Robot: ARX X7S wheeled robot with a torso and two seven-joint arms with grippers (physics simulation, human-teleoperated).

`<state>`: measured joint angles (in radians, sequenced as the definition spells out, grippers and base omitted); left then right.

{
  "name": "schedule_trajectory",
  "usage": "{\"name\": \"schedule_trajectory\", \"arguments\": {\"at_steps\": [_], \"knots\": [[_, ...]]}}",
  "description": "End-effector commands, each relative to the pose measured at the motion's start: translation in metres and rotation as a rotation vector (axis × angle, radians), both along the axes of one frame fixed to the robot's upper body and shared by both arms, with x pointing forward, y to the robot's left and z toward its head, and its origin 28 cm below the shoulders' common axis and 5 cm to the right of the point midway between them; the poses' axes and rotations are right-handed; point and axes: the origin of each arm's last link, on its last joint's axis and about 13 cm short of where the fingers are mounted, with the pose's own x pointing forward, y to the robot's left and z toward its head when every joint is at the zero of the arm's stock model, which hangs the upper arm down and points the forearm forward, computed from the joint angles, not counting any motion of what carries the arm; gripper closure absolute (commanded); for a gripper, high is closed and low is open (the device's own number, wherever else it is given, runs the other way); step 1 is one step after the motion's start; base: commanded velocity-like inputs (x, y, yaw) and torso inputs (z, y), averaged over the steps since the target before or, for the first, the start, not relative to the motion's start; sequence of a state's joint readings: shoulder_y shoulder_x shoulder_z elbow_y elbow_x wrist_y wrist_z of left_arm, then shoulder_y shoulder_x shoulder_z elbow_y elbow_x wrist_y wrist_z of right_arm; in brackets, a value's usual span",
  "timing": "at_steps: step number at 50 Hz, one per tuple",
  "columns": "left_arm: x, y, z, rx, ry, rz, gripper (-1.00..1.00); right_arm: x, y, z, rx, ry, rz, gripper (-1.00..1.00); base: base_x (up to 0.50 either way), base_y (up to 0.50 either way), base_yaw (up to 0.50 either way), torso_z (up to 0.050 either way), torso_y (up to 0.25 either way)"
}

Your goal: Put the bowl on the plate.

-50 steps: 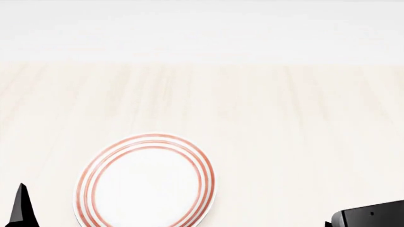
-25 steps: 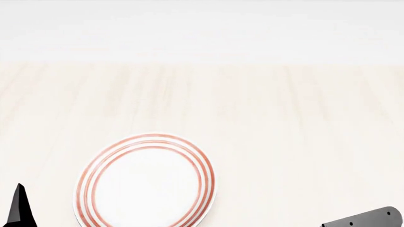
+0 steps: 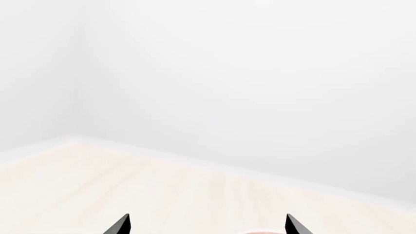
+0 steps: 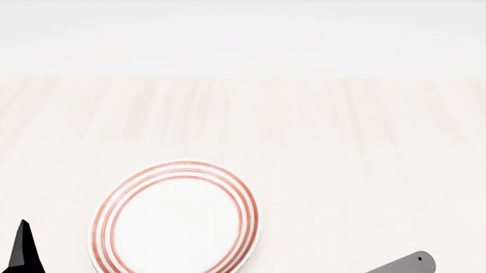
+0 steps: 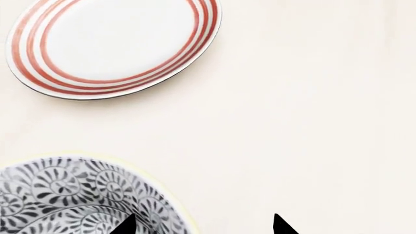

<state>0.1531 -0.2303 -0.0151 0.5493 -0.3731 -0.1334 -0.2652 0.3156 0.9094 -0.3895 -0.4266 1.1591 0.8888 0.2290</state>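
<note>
The plate (image 4: 176,219), white with three red-orange rings, lies on the pale wooden table near the front left in the head view and also shows as the plate (image 5: 114,44) in the right wrist view. The bowl (image 5: 71,195), grey-and-white floral with a yellowish rim, shows only in the right wrist view, a gap of table away from the plate. My right gripper (image 5: 204,225) is open and straddles the bowl's rim, one fingertip over its inside and the other over the table. My left gripper (image 3: 208,226) is open over bare table, holding nothing.
The wooden table (image 4: 342,142) stretches back to a white wall (image 4: 243,34). A grey link of my right arm (image 4: 402,265) pokes in at the front right of the head view, and a left fingertip (image 4: 24,250) at the front left.
My right arm has sunk lower at the head view's front right: the dark block has given way to a thin grey link. The left fingertip has not visibly moved. The plate has not moved.
</note>
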Motion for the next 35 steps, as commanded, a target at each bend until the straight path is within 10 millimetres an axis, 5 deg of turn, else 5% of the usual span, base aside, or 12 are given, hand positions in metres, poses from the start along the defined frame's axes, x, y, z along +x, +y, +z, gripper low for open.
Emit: {"name": "schedule_trajectory", "arguments": {"at_steps": [1,20,21,29,35], "knots": [[-0.004,-0.002,0.002,-0.009,-0.013,-0.015,-1.00,0.004,0.007,-0.031,-0.027,0.138,0.107,-1.00,0.00,0.00,0.00,0.000,0.000],[-0.004,-0.001,0.003,-0.008,-0.020,-0.020,-1.00,0.001,0.010,-0.037,-0.038,0.159,0.169,-1.00,0.00,0.00,0.00,0.000,0.000],[-0.004,-0.001,0.003,-0.008,-0.019,-0.019,-1.00,0.001,0.010,-0.036,-0.039,0.155,0.164,1.00,0.00,0.00,0.00,0.000,0.000],[-0.003,-0.002,0.002,-0.006,-0.016,-0.019,-1.00,-0.007,0.016,-0.025,-0.027,0.095,0.234,1.00,0.00,0.00,0.00,-0.002,0.000],[-0.003,-0.002,0.002,-0.006,-0.016,-0.021,-1.00,-0.016,0.022,0.004,0.021,-0.066,0.239,1.00,0.00,0.00,0.00,0.000,0.000]]}}
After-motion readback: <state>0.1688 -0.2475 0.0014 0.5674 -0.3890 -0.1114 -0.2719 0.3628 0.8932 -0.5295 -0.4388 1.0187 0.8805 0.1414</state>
